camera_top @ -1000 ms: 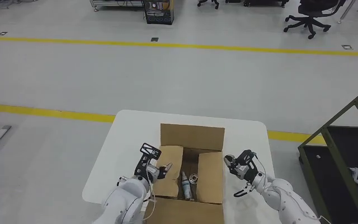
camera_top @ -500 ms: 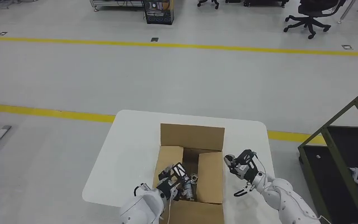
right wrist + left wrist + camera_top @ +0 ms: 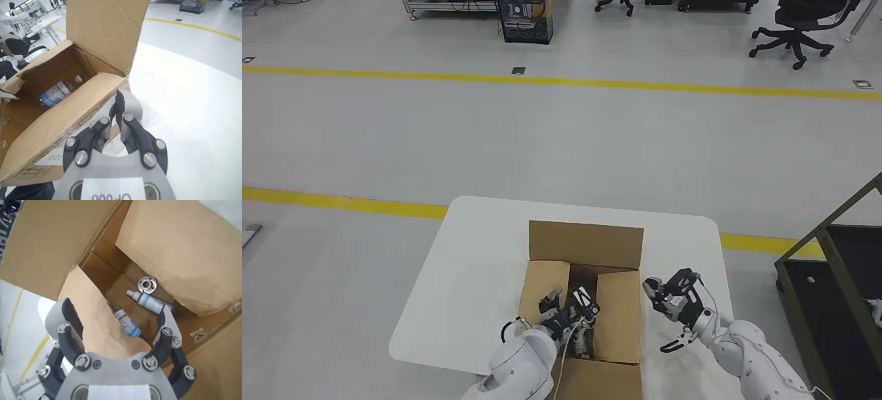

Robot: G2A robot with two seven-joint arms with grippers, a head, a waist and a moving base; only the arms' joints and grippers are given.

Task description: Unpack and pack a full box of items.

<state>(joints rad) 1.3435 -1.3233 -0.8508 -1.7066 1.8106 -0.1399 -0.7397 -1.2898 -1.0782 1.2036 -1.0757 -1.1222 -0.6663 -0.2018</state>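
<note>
Jaws above two bottles [image 3: 127, 323] [image 3: 150, 302], one flange [image 3: 147, 284]

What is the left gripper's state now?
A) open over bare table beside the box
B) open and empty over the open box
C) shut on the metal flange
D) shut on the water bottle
B: the left gripper has its fingers spread with nothing between them, above the open cardboard box. The water bottle, white tube and metal flange lie loose on the box floor.
</note>
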